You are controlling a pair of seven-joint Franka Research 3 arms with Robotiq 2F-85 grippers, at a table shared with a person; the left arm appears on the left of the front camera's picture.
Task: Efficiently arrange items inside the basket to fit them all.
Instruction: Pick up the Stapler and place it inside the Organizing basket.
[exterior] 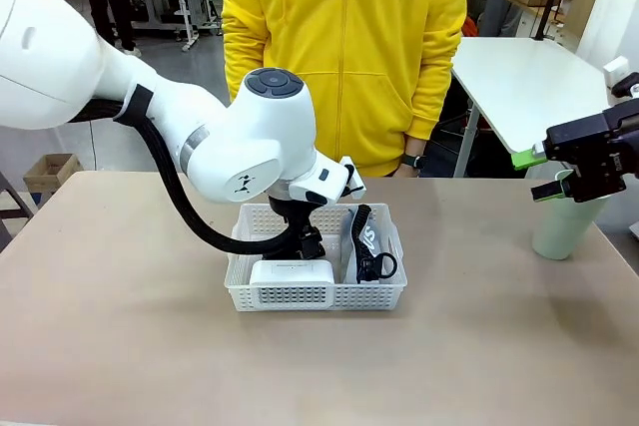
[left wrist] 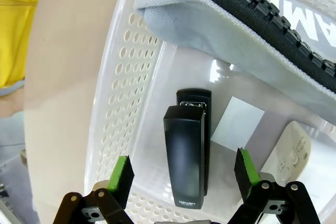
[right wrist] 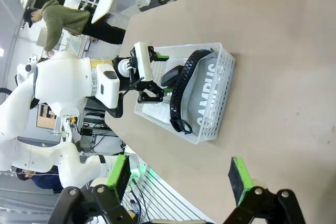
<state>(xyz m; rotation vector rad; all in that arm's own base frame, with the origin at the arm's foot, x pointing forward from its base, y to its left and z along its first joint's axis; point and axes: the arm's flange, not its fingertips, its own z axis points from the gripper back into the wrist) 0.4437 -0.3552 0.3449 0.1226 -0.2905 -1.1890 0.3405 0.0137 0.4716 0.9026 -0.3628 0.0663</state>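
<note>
The basket [exterior: 371, 296] sits mid-counter [exterior: 120, 326], holding the stapler [left wrist: 185, 156] flat on its floor, the grey pouch [left wrist: 236, 40] on edge and the white device [exterior: 292, 273]. Your left end effector [left wrist: 184, 162] hangs open over the stapler. Your right end effector [right wrist: 180, 165], also open, is near the green cup [exterior: 564, 231].

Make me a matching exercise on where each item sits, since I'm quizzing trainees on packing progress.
1 stapler
2 pouch
3 white device
4 cup

A standing on the table, outside the basket
B propped on edge at the basket's right side
C flat on the basket floor, between the open fingers of the left gripper
D basket's near left corner

Pairs: 1-C, 2-B, 3-D, 4-A
</note>
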